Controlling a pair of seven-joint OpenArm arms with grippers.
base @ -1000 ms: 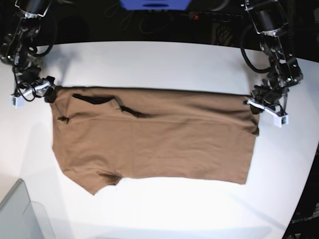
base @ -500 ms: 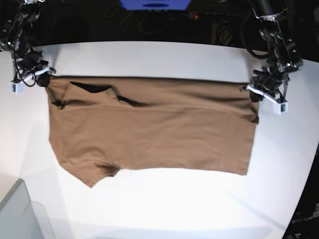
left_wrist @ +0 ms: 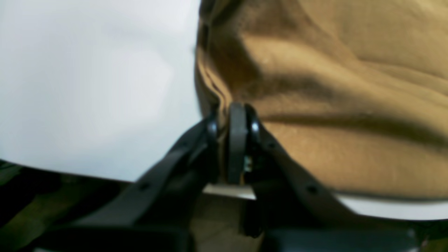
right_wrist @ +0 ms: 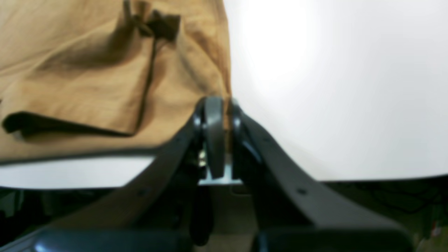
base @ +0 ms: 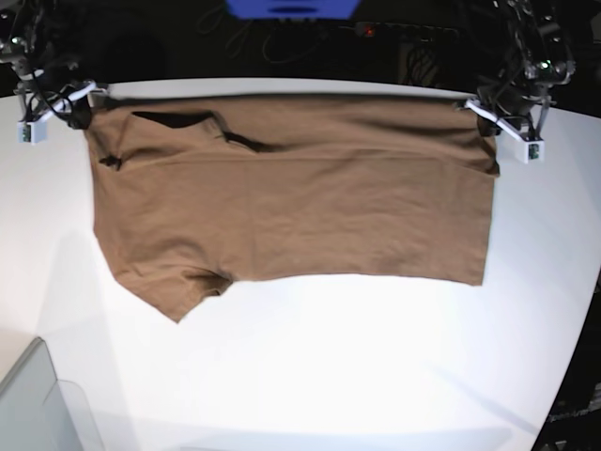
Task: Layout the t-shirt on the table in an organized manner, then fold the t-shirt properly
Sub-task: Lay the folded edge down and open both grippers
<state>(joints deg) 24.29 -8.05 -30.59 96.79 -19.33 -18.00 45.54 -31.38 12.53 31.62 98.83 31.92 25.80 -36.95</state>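
Observation:
The tan-brown t-shirt (base: 291,197) hangs stretched between my two grippers over the far part of the white table (base: 329,376); its lower part lies on or near the tabletop. My left gripper (base: 484,111) is shut on the shirt's upper right corner, and in the left wrist view its fingers pinch the cloth edge (left_wrist: 238,115). My right gripper (base: 80,105) is shut on the upper left corner near the sleeve, also shown in the right wrist view (right_wrist: 218,108). A sleeve (base: 174,296) hangs at the lower left.
A clear plastic bin (base: 38,404) stands at the front left corner. The table's curved edge (base: 577,338) runs down the right side. Dark equipment and cables lie beyond the far edge (base: 300,38).
Both grippers have moved toward the table's far edge with the shirt's top corners, drawing the whole shirt away from the front of the table.

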